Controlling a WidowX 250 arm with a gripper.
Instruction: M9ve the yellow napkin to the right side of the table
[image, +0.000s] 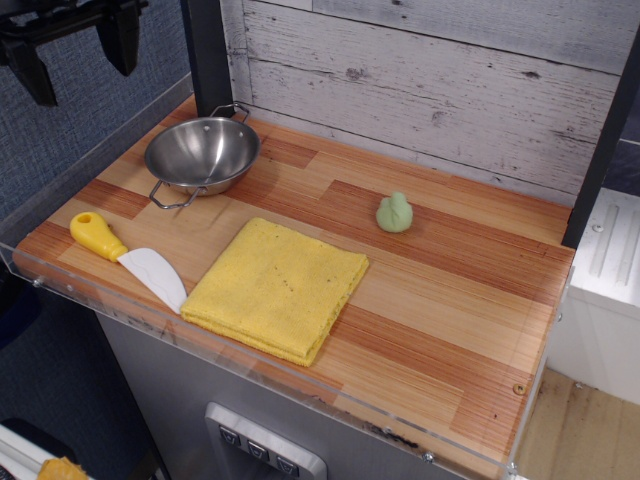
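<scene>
Single view, observation.image. Gripper (78, 55) is at the top-left of frame, up off the counter and beyond its left edge. Two black fingers (120, 38) point down with a wide gap between them, nothing held.

Yellow napkin (276, 288) lies flat and folded on the table (450, 340), near the front edge, a bit left of centre, turned at an angle to that edge. It is well apart from the fingers: they sit over the back-left corner area, the napkin is down at the front.

Spatula (130, 255), yellow handle and white blade, lies by the front-left corner; blade tip is just beside the napkin's left corner, can't tell if touching. Steel bowl (203, 152) sits near the back-left corner, closest item to the gripper. Small green object (394, 213) sits toward the back edge, right of centre, apart from the napkin.
</scene>
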